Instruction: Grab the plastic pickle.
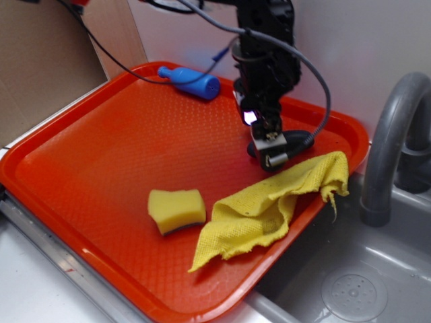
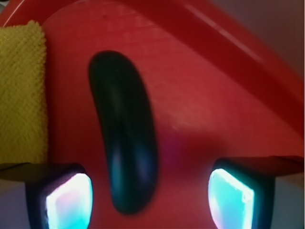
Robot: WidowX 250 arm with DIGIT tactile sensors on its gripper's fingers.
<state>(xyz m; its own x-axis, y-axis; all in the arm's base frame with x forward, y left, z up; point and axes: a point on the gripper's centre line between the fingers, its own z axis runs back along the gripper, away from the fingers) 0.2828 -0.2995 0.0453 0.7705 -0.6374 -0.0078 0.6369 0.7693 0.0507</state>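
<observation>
my claw [image 2: 147, 195] was spread wide, low over the plastic pickle [image 2: 125, 133] on the red tray [image 1: 101, 134] by the yellow cloth [image 1: 269, 202]. pickle sat nearer my left pad [image 2: 69, 202], off-centre. closing could've nudged it aside, the smooth curve slipping out, or a finger catching the cloth.

A plain white wall [image 1: 350, 40] stood behind a grey plastic sink basin [image 1: 350, 282] with a curved grey faucet [image 1: 387, 134]; brown cardboard [image 1: 47, 60] leaned at left.
</observation>
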